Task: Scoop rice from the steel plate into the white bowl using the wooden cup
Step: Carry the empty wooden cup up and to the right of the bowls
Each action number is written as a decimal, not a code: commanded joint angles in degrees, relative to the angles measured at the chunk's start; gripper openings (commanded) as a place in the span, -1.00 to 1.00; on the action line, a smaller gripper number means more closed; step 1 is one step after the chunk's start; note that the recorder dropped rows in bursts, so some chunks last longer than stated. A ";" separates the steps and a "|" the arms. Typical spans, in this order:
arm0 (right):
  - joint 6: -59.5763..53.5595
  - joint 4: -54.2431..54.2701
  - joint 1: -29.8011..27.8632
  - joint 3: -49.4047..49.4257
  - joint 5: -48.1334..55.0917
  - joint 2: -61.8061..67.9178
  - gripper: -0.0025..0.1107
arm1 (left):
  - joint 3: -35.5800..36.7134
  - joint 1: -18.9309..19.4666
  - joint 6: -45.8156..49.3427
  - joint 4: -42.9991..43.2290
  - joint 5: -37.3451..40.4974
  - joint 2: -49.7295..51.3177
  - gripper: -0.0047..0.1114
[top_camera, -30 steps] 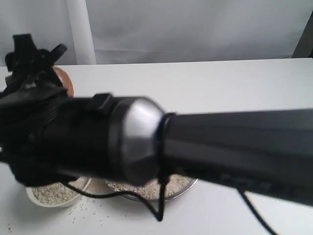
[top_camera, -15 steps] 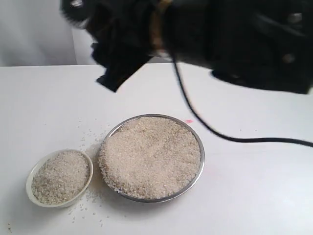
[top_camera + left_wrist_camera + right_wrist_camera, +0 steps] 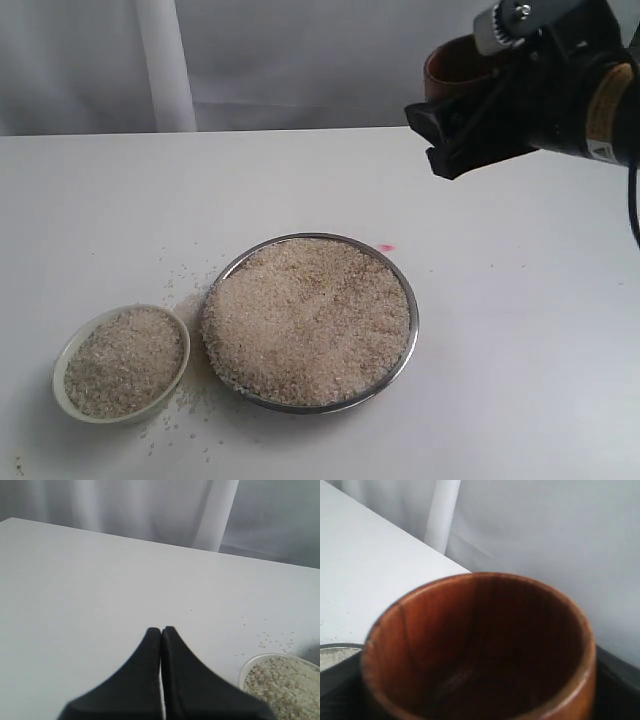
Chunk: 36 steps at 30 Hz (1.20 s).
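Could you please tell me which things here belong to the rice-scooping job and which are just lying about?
Part of the job:
- steel plate, heaped with rice
- white bowl, already holding some rice
- wooden cup, held up off the table

Just lying about:
- stray grains beside the bowl
- small pink mark by the plate
- white curtain behind

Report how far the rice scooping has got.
Done: the bowl holds a good heap of rice, with stray grains spilled beside it. In hand: the right gripper holds the cup in the air, off to the right of the plate; its inside looks empty. Left: the plate is heaped full, so more scoops could follow, starting with a dip into the plate.
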 commanded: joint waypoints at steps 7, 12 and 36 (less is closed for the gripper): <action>-28.24 33.73 -8.32 13.32 -20.10 -0.66 -0.96 | -0.20 -0.27 -0.08 -0.33 -0.36 -0.13 -0.92; -42.20 49.19 -8.32 20.17 -29.52 1.98 -0.96 | -0.20 -0.27 -0.08 -0.33 -0.36 -0.13 -0.92; -44.36 66.86 -8.32 23.13 -54.72 35.74 -0.96 | -0.20 -0.27 -0.08 -0.33 -0.36 -0.13 -0.92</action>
